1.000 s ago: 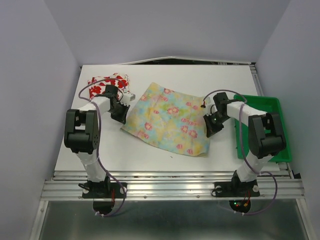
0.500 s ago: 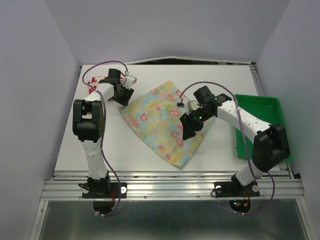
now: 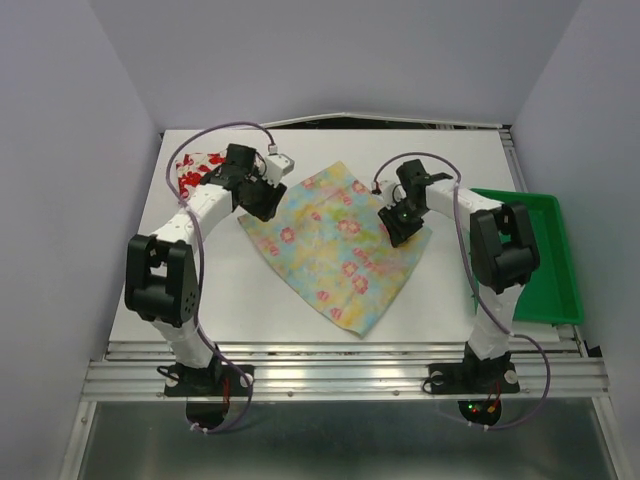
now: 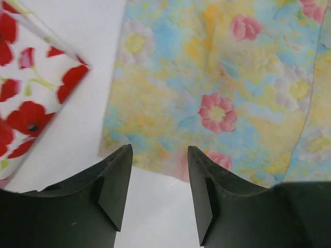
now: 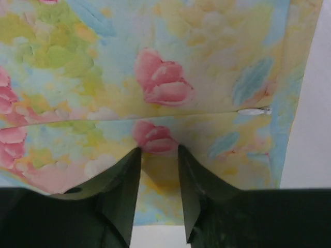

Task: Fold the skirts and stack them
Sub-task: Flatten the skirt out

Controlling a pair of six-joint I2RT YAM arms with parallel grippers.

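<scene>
The skirts numbered two. The pale yellow skirt (image 3: 335, 240) lay spread flat on the white surface (image 3: 450, 160), to the left of the green tray (image 3: 545, 305), with its right corner near the tray's left rim but apart from it. The red-flowered skirt (image 3: 195, 168) lay folded flat beyond the yellow one, well apart from the tray and on the side farthest from it. In the left wrist view its corner (image 4: 31, 98) came close to the yellow cloth (image 4: 222, 77), with a strip of bare surface (image 4: 98, 46) between them.

Two end effectors were at work, both over the yellow skirt. The left end effector (image 3: 262, 195) hovered over the edge of the skirt farthest from the tray. It was released, its fingers (image 4: 116, 181) wide apart and grasping nothing, and the skirt's hem and bare surface showed through the gap (image 4: 158, 155).

The right end effector (image 3: 398, 225) hung over the skirt's corner nearest the tray. In its own view the fingers (image 5: 121, 191) stood a narrow gap apart (image 5: 158, 155), released. The cloth (image 5: 165, 82) ran flat beneath them, past a seam with a small white zipper pull (image 5: 253, 111). Whether the fingertips touched the cloth could not be told.

There was one tray.
</scene>
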